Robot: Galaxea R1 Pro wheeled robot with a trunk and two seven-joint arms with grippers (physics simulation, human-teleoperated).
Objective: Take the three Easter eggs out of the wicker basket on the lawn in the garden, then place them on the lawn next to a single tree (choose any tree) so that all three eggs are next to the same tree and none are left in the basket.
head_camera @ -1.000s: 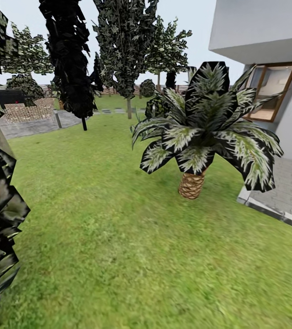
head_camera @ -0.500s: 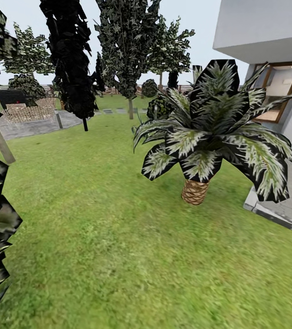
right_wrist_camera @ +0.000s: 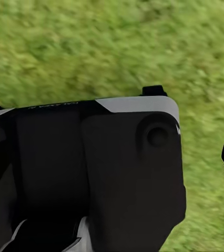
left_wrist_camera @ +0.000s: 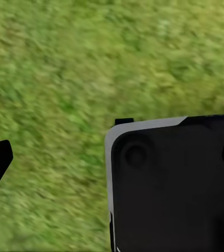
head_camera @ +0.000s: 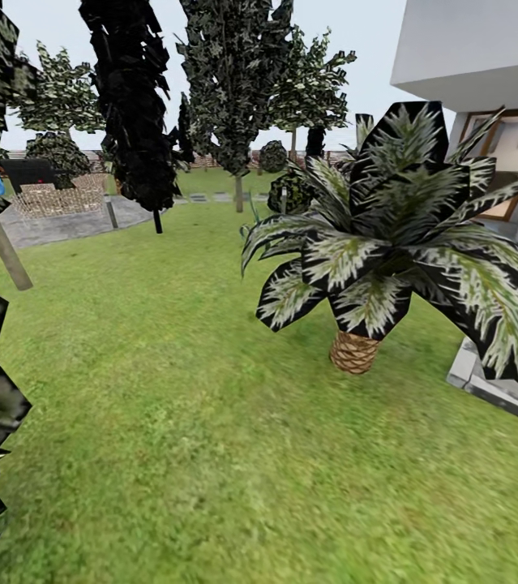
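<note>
ahead of me the lawn point(head_camera: 169, 389) spreads wide, with one short palm point(head_camera: 388, 235) standing upright to my right by the white house point(head_camera: 485, 57) and two dark cone trees point(head_camera: 133, 105) further off. below both wrists is grass; whether either claw is open i cannot tell.

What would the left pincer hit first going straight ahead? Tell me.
Most likely the bright green grass lawn: the left wrist view, looking along the fingers, shows grass ahead beyond the robot's own black housing. How far off it lies is unclear.
</note>
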